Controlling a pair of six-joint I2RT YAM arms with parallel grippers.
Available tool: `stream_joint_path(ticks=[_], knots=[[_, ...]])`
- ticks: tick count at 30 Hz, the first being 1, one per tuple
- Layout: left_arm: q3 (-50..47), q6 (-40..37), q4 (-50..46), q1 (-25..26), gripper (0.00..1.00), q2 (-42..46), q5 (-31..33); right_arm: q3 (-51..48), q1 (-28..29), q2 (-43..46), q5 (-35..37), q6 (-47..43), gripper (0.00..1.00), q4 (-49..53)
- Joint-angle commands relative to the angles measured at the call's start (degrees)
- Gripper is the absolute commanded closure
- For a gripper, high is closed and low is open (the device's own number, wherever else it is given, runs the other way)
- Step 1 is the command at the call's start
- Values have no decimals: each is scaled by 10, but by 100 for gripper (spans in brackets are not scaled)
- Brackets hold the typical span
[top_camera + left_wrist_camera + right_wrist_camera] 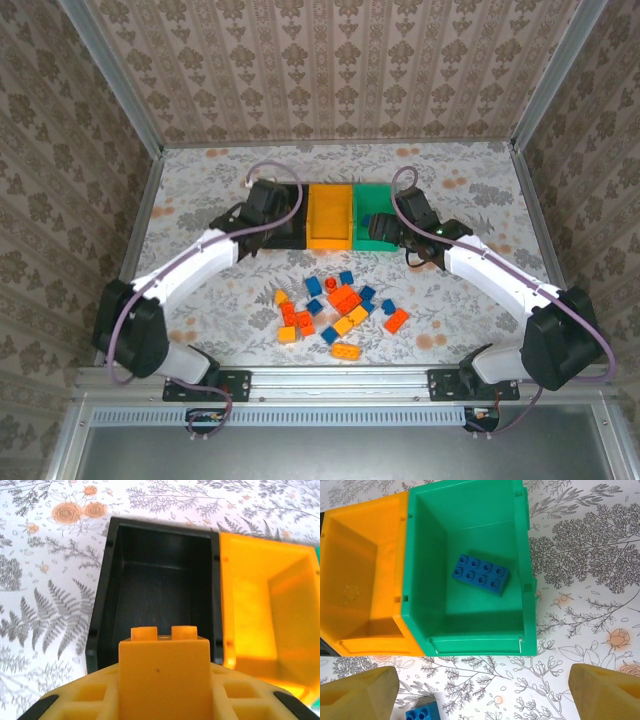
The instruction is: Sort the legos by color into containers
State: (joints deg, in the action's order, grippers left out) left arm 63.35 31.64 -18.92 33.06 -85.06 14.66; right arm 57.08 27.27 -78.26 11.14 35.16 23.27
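Observation:
My left gripper is shut on a yellow-orange lego, studs pointing forward, held above the near edge of the black bin, which is empty. The orange-yellow bin adjoins it on the right and also looks empty. My right gripper is open above bare table, just in front of the green bin. A blue lego lies flat in that bin. Another blue lego sits on the table by the left fingertip. The loose pile of legos lies in front of the bins.
The three bins stand in a row mid-table, with the left gripper over the black one and the right gripper at the green bin. Patterned walls enclose the table on three sides. Floral tabletop lies open to both sides of the pile.

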Motion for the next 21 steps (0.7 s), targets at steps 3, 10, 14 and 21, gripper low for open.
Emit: stream_joint_path(ticks=[3, 10, 14, 21], knots=[[77, -24, -34, -39, 72, -100, -47, -12, -5, 9, 2, 13, 10, -1], [146, -29, -53, -53, 39, -161, -59, -15, -5, 22, -8, 17, 10, 3], [139, -29, -56, -41, 29, -126, -73, -17, -6, 28, -9, 16, 10, 7], [51, -66, -91, 45, 21, -42, -145, -36, -8, 32, -18, 15, 10, 5]])
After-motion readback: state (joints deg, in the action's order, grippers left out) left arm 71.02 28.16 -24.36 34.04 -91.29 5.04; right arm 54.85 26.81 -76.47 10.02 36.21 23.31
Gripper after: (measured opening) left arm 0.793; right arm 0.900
